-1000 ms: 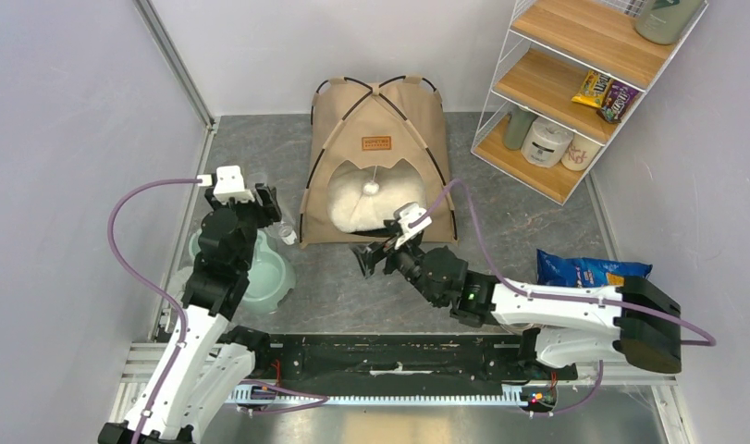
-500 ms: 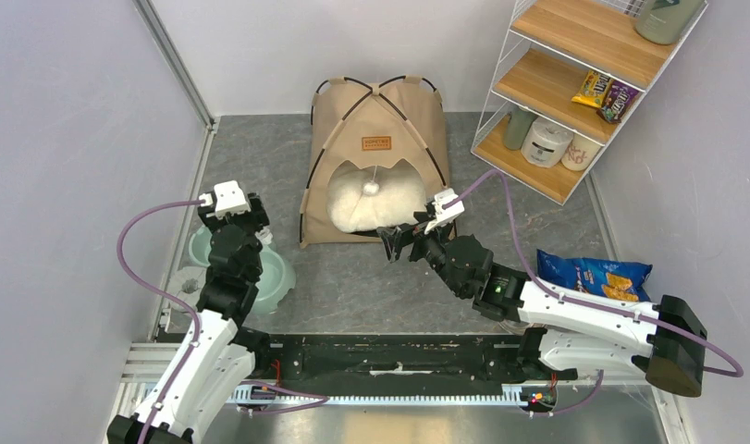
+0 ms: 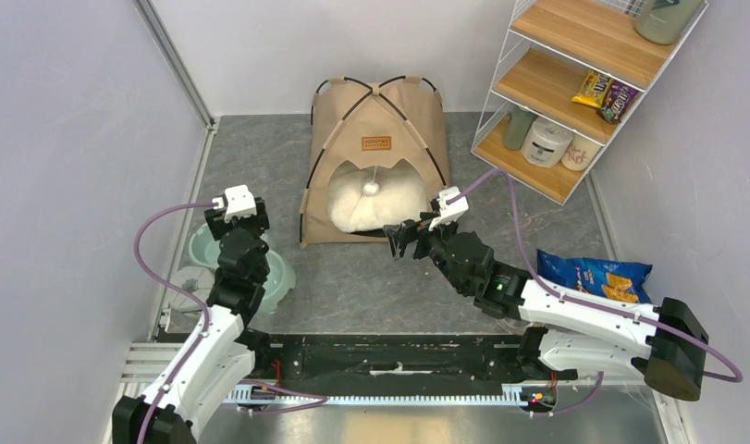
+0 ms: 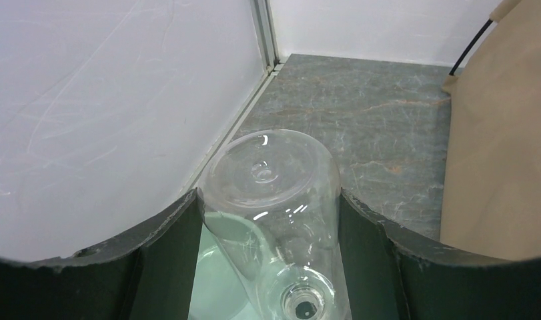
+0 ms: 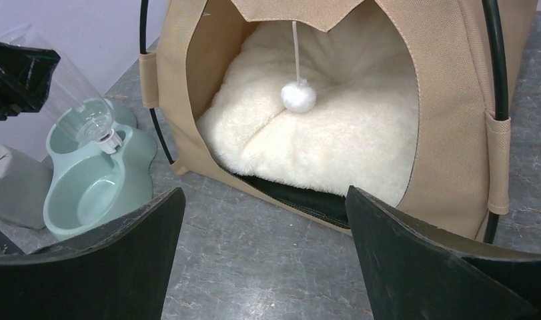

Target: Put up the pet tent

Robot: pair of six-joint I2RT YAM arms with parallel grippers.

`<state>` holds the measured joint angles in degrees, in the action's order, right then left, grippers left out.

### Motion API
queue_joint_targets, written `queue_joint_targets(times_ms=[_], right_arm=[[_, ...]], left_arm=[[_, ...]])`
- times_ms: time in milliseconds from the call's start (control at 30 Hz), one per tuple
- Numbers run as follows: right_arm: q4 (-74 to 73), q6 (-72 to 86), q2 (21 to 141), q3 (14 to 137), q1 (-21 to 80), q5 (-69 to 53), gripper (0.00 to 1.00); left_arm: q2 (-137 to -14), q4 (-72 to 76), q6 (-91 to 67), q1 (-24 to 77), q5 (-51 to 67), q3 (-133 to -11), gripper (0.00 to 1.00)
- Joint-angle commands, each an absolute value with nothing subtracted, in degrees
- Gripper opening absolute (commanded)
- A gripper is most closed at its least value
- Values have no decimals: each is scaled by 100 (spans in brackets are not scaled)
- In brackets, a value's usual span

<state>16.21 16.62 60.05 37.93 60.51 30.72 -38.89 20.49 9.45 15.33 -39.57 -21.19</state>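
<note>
So the pet tent (image 3: 375,120) was standing upright at the middle of the counter's far edge, back against the wall and arched doorway facing the near edge. Its thin black poles (image 5: 497,67) crossed at the peak and ran down through fabric loops at the sides, and the little brown label (image 3: 376,143) sat just above the doorway. Inside, a fluffy white pillow (image 5: 321,140) filled the floor, bulging a bit over the black base at the opening, and a white pom-pom (image 5: 299,97) hung on a string from the top of the doorway.

The right end effector (image 3: 400,242) was just in front of the doorway's right side, pointed at the opening. Its fingers were spread wide with nothing between them, not touching the tent.

Over by the left edge, the left end effector (image 4: 270,200) was clamped on a clear bottle (image 4: 271,160), which was held tilted with its neck down above a mint green pet bowl (image 3: 276,276). From the wrist view both fingers looked pressed against the bottle's sides. The bowl sat just left of the tent's front corner, not touching it.

A shelf rack (image 3: 556,88) with snacks and jars stood in the far right corner, and a blue snack bag (image 3: 588,271) lay near the right edge.
</note>
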Motion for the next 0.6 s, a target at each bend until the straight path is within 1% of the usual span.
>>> queue_joint_targets(times_ms=[0,233,567], right_arm=[[1702,1792,5976,3883,5995,3041,97],[1693,1815,6080,3936,5935,2961,97],[1679,1867,6156,3964,5874,2926,97]], left_arm=[[-4000,2895,1339,1597,-4115,-1899,36],[-3913,3590,1517,1626,-4081,-1431,36],[-3993,3920,1721,1634,-4161,-1213,36]])
